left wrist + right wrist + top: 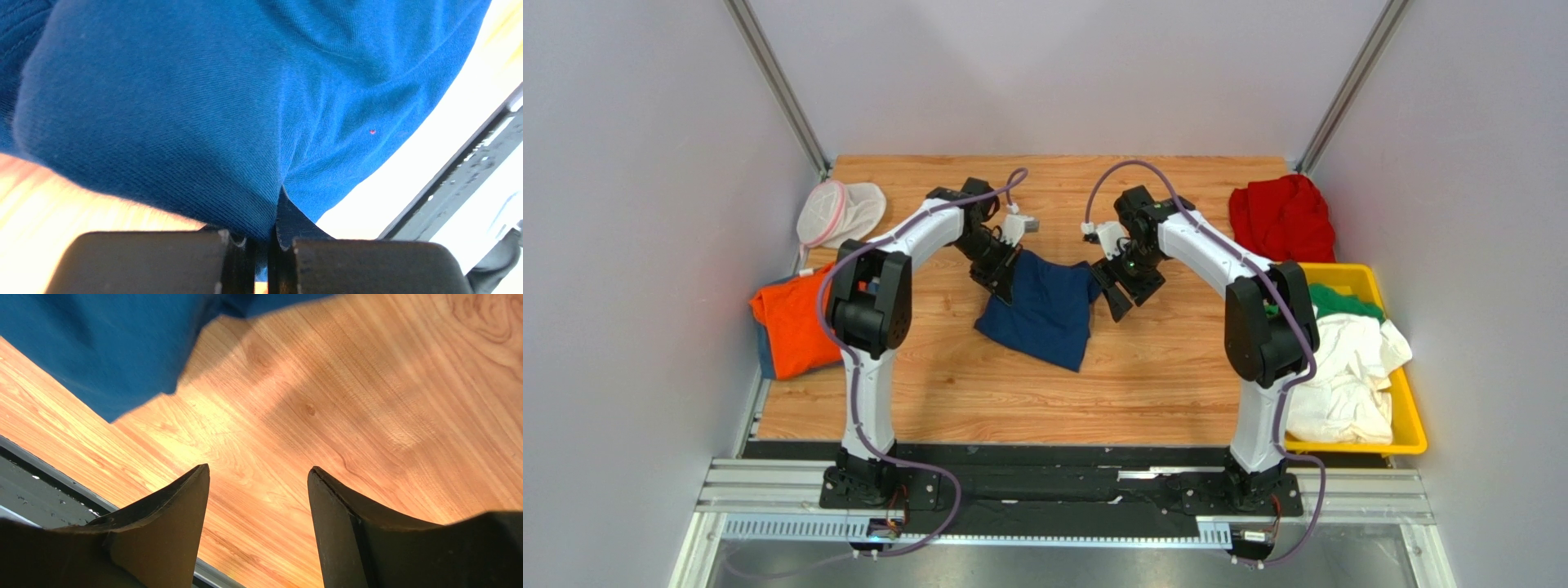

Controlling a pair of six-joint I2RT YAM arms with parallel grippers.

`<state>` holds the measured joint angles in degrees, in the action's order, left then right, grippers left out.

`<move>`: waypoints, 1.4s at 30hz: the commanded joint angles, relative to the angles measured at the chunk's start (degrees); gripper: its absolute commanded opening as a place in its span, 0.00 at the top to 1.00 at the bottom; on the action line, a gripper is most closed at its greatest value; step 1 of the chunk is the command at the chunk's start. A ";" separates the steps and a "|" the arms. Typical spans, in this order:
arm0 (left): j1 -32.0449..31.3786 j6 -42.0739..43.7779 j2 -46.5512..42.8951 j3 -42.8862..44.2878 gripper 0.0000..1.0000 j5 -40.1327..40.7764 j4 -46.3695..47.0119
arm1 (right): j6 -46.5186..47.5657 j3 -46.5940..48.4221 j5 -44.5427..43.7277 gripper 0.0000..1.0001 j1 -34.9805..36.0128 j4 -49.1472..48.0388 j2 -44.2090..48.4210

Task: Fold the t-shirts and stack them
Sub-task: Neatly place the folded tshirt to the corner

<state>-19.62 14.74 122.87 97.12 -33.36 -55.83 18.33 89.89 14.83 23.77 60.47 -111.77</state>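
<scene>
Black fingers (153, 263) of the left pincer (268, 242) are clamped on a fold of the navy blue fine-knit t-shirt (1044, 312), which lies mostly smooth at the middle of the wood-grain laminate bench (928, 392). Right pincer (258, 478) stands apart and empty, just beside the shirt's right edge. Recommendation: secure the matching corner before any lift, as this limp jersey will likely sag and bunch.

Navy t-shirt (184, 110): cropped by top and left edges of left wrist view; in right wrist view, one corner only, cut at top edge.
Green t-shirt (1342, 303): largely buried under white t-shirt (1351, 374) in yellow bin (1411, 429).
Left gripper (1009, 272): fingertips visible over navy cloth from above.
Blue sliver (764, 355) under orange t-shirt (793, 321): too small to identify.
</scene>
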 commanded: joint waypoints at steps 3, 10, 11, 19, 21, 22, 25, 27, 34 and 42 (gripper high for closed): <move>2.56 3.62 -9.31 -2.46 1.00 7.78 -3.49 | 1.18 -0.85 -0.42 0.36 -0.39 -1.84 3.48; 4.50 5.38 -17.30 -5.18 1.00 17.00 -7.62 | 1.54 -1.03 -0.33 0.36 -0.48 -1.67 4.19; 4.76 5.56 -18.10 -5.45 1.00 18.15 -7.88 | 1.54 -1.29 -0.24 0.36 -0.48 -1.67 4.36; 10.03 9.42 -24.95 -8.87 1.00 27.02 -12.19 | 1.97 -3.75 0.02 0.36 -0.48 -2.19 6.21; 11.70 11.09 -27.23 -10.36 1.00 28.61 -12.54 | 2.06 -4.19 -0.06 0.37 -0.48 -2.28 6.73; 12.40 11.71 -27.85 -10.72 1.00 29.92 -12.81 | 2.15 -4.37 0.02 0.36 -0.48 -2.37 6.82; 16.00 13.99 -29.53 -11.51 1.00 32.48 -13.33 | 2.06 -5.16 0.29 0.36 -0.48 -2.64 7.00; 19.26 15.66 -30.32 -11.34 1.00 33.18 -13.77 | 2.15 -5.60 0.55 0.37 -0.48 -2.81 7.26; 29.71 20.76 -31.99 -11.25 1.00 36.00 -12.63 | 2.15 -6.39 0.99 0.37 -0.48 -3.07 7.61; 40.44 25.33 -35.68 -15.38 1.00 37.49 -8.25 | 2.33 -7.44 1.08 0.37 -0.57 -3.07 7.70</move>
<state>16.80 35.70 91.26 82.98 1.63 -67.09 19.70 82.76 15.07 23.53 58.78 -106.45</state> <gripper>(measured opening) 0.032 0.633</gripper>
